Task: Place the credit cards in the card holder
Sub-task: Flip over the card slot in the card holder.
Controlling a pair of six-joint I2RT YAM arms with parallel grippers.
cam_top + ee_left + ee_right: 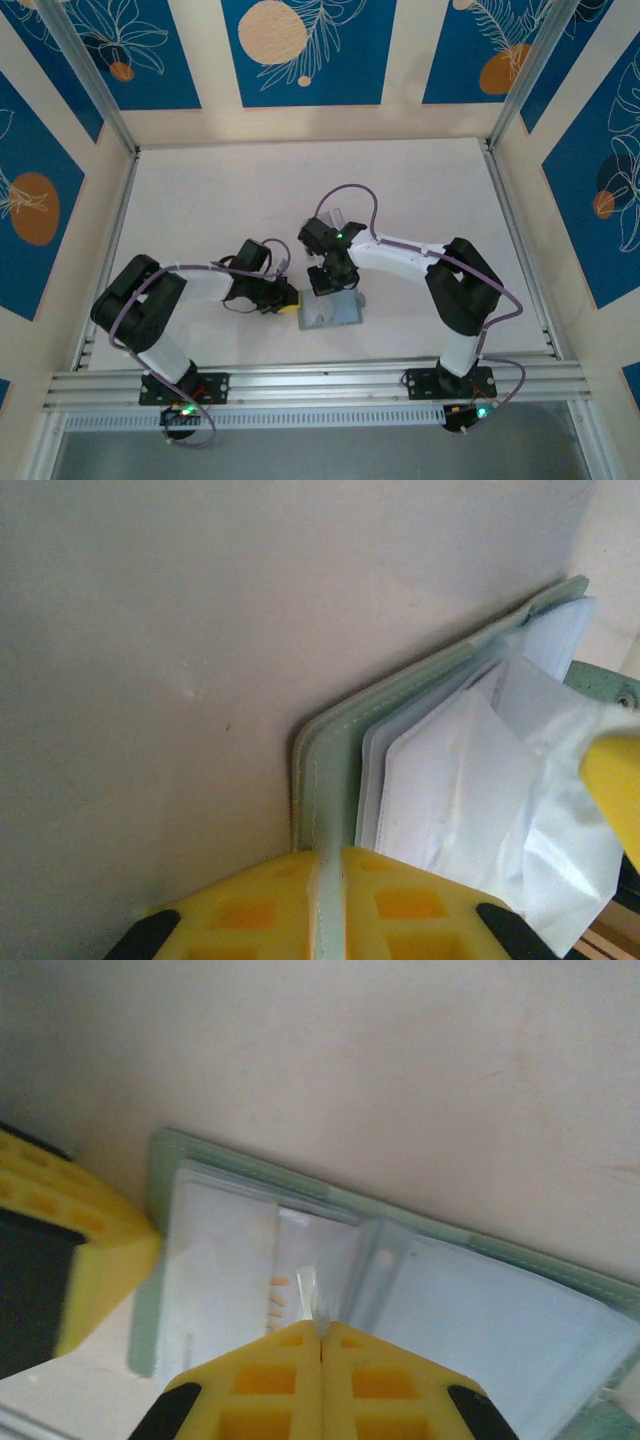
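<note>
Sage-green card holder (330,312) lies open on the white table (300,190), near the front edge and between the two arms, its clear sleeves fanned upward. The left gripper (330,865) is slightly open at the edge of the green cover, not clamping it. The right gripper (320,1335) is pinched fully shut over the middle of the wallet, with what looks like the thin edge of a clear sleeve (318,1295) caught between its tips. It could be a pale card's edge instead; I can't be sure.

One pale card (225,1260) with small orange marks seems to sit already inside a sleeve, so I'd judge the job well under way, perhaps near its end. How many cards are in, I can't tell. The wallet is not yet folded shut.

The tabletop is plain, matte and off-white. Cream walls with blue leaf-patterned panels (300,50) surround it on three sides, and an aluminium rail (320,380) along the front carries the arm bases.
</note>
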